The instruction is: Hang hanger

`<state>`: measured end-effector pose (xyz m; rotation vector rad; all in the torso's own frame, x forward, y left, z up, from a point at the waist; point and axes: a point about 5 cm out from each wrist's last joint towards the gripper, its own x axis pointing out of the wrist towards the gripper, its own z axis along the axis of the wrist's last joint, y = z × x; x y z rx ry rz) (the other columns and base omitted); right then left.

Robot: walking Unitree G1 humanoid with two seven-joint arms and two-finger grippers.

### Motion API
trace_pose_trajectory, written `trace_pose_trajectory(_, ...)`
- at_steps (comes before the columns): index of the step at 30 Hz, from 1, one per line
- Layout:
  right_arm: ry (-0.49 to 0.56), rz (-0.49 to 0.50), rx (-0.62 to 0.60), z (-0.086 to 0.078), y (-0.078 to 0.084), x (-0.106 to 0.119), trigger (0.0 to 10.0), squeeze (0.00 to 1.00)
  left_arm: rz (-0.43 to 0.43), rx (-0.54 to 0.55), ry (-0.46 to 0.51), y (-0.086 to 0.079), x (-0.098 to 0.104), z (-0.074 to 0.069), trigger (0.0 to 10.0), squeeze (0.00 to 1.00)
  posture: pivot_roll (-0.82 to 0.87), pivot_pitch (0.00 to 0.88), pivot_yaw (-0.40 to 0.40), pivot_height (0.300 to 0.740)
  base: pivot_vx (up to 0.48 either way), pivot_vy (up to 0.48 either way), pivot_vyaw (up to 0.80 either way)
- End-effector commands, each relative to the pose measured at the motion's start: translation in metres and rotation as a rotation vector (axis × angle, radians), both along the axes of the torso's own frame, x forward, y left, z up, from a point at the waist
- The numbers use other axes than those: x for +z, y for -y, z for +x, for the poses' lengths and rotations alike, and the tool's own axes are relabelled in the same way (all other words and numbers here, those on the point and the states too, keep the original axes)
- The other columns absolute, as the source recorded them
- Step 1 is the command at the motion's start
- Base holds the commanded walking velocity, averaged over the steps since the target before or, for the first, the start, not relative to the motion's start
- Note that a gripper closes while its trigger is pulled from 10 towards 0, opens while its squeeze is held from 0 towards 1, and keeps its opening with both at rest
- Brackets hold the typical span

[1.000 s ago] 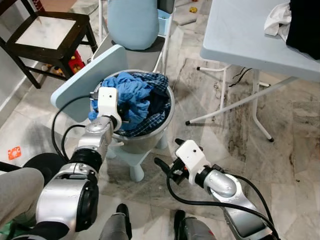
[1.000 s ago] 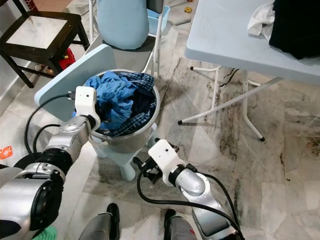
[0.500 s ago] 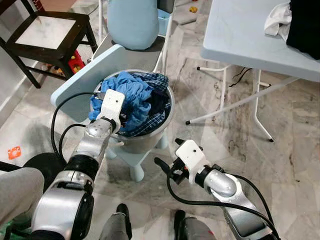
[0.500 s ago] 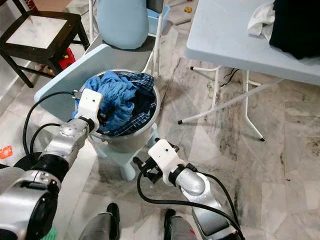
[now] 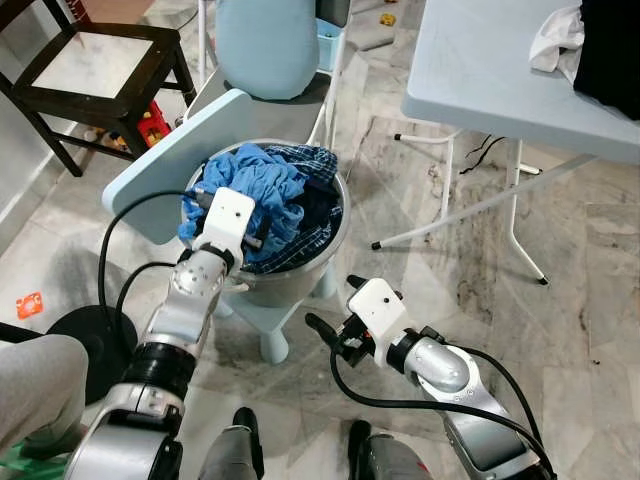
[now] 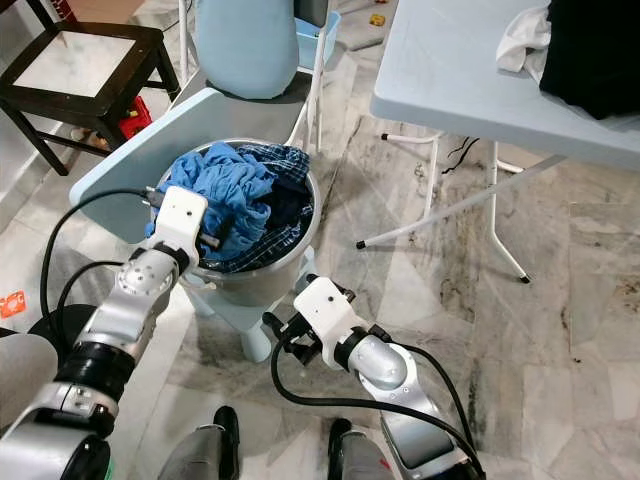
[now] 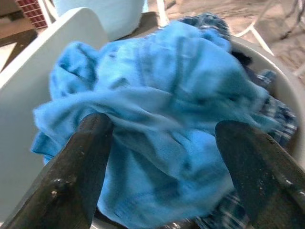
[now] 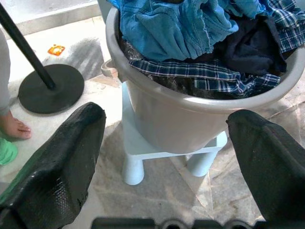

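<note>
Over grey plastic laundry tub (image 5: pixel 300 275), your left gripper (image 7: pixel 162 157) spread above crumpled blue shirt (image 5: pixel 250 195); right gripper (image 8: pixel 167 143) spread, low beside tub. Hanger possibly buried under the shirt; cannot tell. Lift cloth first with 1 gripper.

A grey laundry tub (image 5: pixel 300 275) stands on a small pale stool (image 5: pixel 272 322) on the marble floor (image 5: pixel 590 290), heaped with a crumpled blue garment (image 5: pixel 255 195), a plaid shirt (image 5: pixel 312 240) and something dark (hard to tell what). A pale blue board (image 5: pixel 160 170) leans just behind the tub. A dark wooden chair (image 5: pixel 95 65) stands further back, and a folding table (image 5: pixel 490 70) carries white cloth (image 5: pixel 555 40) and black cloth (image 5: pixel 610 50). A round black base (image 8: pixel 45 88) rests on the floor.
</note>
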<state>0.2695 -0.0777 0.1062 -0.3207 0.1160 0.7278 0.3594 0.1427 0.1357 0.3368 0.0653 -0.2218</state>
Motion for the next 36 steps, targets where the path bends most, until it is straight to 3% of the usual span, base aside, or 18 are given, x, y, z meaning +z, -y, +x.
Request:
trace_pose_trajectory(1, -0.020, -0.008, -0.001, -0.002, 0.001, -0.006, 10.0, 0.00, 0.011, -0.029, -0.019, 0.006, -0.005, -0.006, 10.0, 1.00, -0.02, 0.292, -0.028, 0.740, 0.000, 0.000, 0.00)
trace_pose_trajectory(5, -0.018, -0.005, 0.001, -0.002, -0.001, -0.006, 10.0, 0.00, 0.022, -0.062, -0.034, 0.013, -0.011, -0.014, 10.0, 1.00, -0.01, 0.290, -0.028, 0.740, 0.000, 0.000, 0.00)
trace_pose_trajectory(11, -0.014, -0.005, 0.008, -0.001, -0.003, -0.006, 10.0, 0.00, 0.132, -0.143, -0.084, 0.014, -0.027, -0.032, 10.0, 1.00, 0.00, 0.291, -0.026, 0.740, 0.000, 0.000, 0.00)
trace_pose_trajectory(15, -0.010, -0.006, 0.009, 0.000, -0.004, -0.005, 10.0, 0.00, 0.203, -0.186, -0.128, 0.011, -0.034, -0.034, 10.0, 1.00, 0.00, 0.295, -0.023, 0.740, 0.000, 0.000, 0.00)
trace_pose_trajectory(26, -0.013, -0.006, 0.001, -0.002, -0.002, -0.007, 10.0, 0.00, 0.330, -0.200, -0.080, -0.006, -0.022, -0.016, 10.0, 1.00, -0.01, 0.297, -0.017, 0.740, 0.000, 0.000, 0.00)
trace_pose_trajectory(36, -0.004, -0.012, 0.006, -0.001, -0.003, -0.005, 10.0, 0.00, 0.403, -0.292, -0.058, 0.003, -0.019, -0.004, 10.0, 1.00, -0.02, 0.300, -0.019, 0.740, 0.000, 0.000, 0.00)
